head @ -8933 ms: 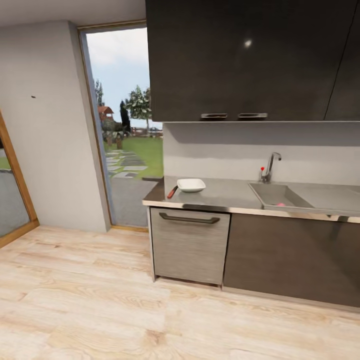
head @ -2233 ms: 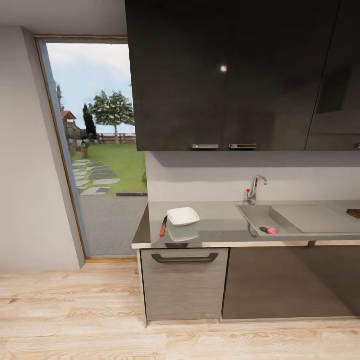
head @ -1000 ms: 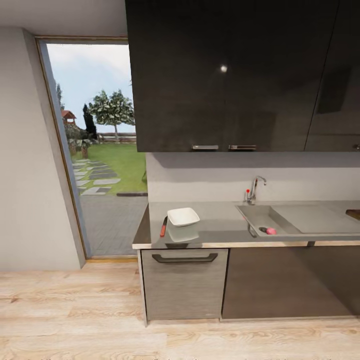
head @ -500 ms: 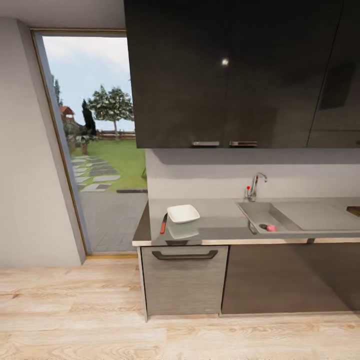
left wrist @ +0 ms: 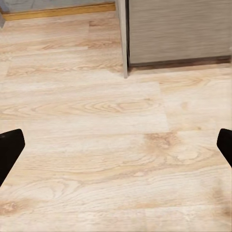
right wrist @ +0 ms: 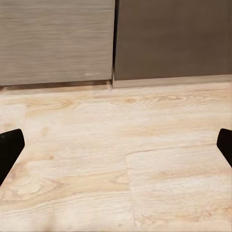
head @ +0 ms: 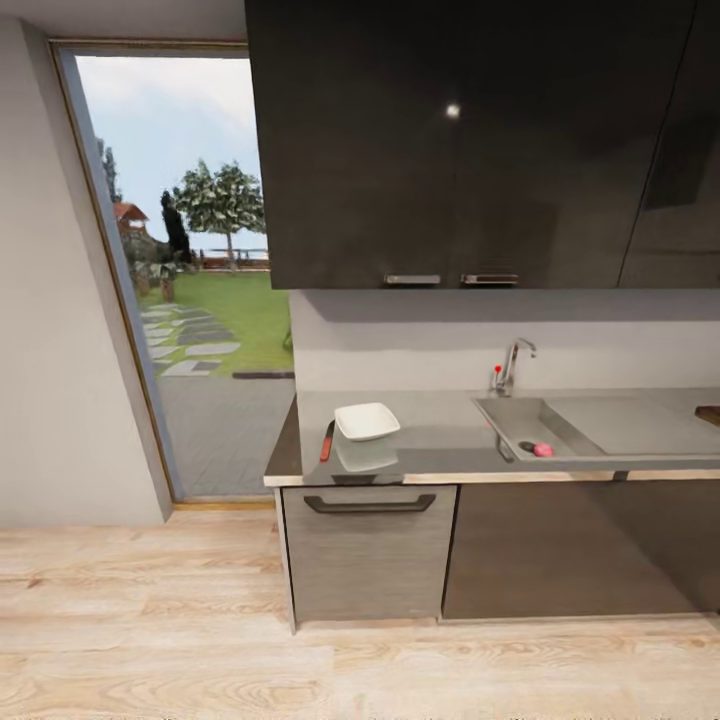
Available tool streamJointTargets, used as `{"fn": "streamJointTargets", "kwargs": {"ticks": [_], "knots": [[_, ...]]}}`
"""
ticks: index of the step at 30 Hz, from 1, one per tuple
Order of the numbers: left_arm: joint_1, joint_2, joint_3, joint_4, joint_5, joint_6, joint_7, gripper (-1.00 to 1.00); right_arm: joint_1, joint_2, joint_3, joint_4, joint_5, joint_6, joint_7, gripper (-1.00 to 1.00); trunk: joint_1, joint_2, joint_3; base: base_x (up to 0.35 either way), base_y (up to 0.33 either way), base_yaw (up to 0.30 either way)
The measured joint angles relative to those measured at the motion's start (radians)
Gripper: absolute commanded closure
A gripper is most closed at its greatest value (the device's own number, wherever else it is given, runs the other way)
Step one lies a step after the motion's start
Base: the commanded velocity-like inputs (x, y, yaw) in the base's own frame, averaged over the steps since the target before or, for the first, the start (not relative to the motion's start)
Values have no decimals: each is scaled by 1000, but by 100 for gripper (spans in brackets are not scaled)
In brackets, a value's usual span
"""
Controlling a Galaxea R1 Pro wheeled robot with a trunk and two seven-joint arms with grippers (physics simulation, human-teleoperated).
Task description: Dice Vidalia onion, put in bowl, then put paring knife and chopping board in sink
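Left claw point(left wrist: 116, 154) and right claw point(right wrist: 116, 152) are being held wide apart over the wood floor point(left wrist: 96, 145), gripping nothing. On the worktop point(head: 440, 440), the bowl point(head: 366, 421) is being shown near the left end, the paring knife point(head: 327, 441) just beside it. The Vidalia onion point(head: 543, 450) is lying in the sink point(head: 520, 420).

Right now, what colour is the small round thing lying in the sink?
Pinkish-red onion, clearest in the head view.
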State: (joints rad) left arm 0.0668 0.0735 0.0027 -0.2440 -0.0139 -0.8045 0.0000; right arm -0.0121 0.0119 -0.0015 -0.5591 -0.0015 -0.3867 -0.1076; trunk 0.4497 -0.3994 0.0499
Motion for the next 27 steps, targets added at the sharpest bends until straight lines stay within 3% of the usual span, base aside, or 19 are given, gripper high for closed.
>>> {"fn": "streamJointTargets", "kwargs": {"ticks": [16,20,23,24,25,27], "knots": [[0,0,2,-2,0,-1,1,-100,0,0,0,0,1,0,-1,-100,0,0,-22,0,0,0],[0,0,5,-5,3,0,3,-100,-1,0,0,-36,3,5,-48,-100,0,0,-22,0,0,0],[0,0,6,-5,4,0,4,-100,-2,1,0,-128,3,18,-134,-100,0,0,-22,0,0,0],[0,1,6,-5,5,1,4,-100,-2,10,0,-255,-1,96,-225,-100,0,0,-22,0,0,0],[0,1,6,-4,5,1,4,-100,-3,17,1,-380,4,162,-251,-100,0,0,-22,0,0,0],[0,1,6,-4,6,1,4,-100,-3,29,2,-491,3,281,-273,-100,0,0,-22,0,0,0]]}}
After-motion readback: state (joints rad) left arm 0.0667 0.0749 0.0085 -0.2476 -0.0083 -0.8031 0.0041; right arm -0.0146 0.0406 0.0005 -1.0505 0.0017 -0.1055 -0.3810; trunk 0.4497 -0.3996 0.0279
